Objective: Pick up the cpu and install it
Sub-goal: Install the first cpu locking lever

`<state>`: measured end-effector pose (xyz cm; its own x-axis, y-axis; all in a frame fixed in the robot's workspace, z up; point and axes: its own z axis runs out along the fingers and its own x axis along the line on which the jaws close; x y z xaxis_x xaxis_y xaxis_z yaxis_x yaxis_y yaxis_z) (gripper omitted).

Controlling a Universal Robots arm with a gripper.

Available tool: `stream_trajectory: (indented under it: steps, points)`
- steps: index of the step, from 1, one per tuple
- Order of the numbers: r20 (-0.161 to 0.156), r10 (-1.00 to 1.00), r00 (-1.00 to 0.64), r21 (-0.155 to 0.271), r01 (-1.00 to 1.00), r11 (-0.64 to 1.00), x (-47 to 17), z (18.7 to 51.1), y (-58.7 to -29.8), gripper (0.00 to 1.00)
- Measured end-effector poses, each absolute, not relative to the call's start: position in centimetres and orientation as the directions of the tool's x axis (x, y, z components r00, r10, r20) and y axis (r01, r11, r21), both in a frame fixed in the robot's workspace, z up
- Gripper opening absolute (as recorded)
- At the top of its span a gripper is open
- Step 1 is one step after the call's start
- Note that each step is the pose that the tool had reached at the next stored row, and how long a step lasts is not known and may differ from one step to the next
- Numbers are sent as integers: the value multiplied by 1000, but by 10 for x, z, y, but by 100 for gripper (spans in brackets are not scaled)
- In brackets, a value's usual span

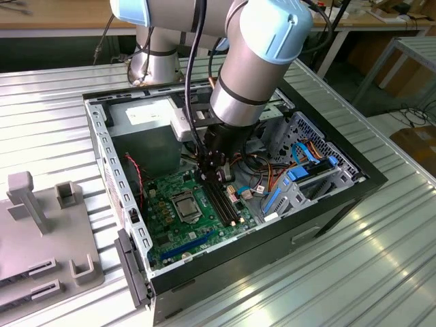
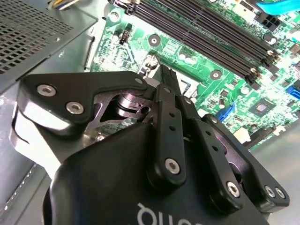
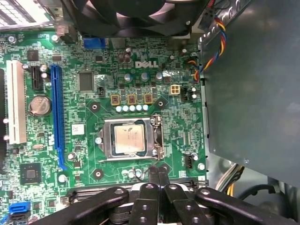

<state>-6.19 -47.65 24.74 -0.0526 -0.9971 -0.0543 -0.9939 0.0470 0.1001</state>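
The cpu (image 3: 129, 139) is a small silvery square lying flat inside the metal socket frame (image 3: 105, 140) on the green motherboard (image 3: 84, 108). In the exterior view the cpu (image 1: 185, 202) sits near the middle of the board inside the open computer case. My gripper (image 3: 158, 172) hangs just above the board beside the socket, over the edge by the long black memory slots (image 1: 225, 204). Its black fingertips are pressed together with nothing between them. In the second wrist view the gripper (image 2: 165, 75) points down at the board, and in the exterior view the gripper (image 1: 212, 178) is deep in the case.
The case walls (image 1: 109, 170) ring the board. A power supply box (image 3: 253, 84) and a fan (image 3: 131, 14) stand close to the socket. Blue drive brackets (image 1: 306, 177) and loose cables (image 1: 262, 174) crowd the exterior view's right. A grey fixture (image 1: 41, 231) rests on the table outside.
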Motion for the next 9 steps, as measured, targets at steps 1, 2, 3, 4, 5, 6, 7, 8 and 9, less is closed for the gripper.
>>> stream_trajectory:
  steps: [1,2,3,4,5,6,7,8,9]
  points:
    - [-52,-997,-52,100,-994,47,-62,247,-477,13]
    - [-49,-997,-52,100,-994,47,-62,247,-477,13]
    - [-45,-998,-52,100,-994,47,-62,247,-477,13]
    - [-40,-998,-51,99,-994,47,-62,247,-477,13]
    - [-33,-998,-50,99,-994,47,-62,247,-478,13]
    - [-28,-998,-49,99,-994,46,-62,247,-478,13]
    - [-20,-999,-48,98,-994,45,-62,247,-478,13]
    - [-14,-999,-46,98,-994,45,-62,246,-478,13]
    - [-11,-999,-46,98,-994,44,-62,246,-478,13]
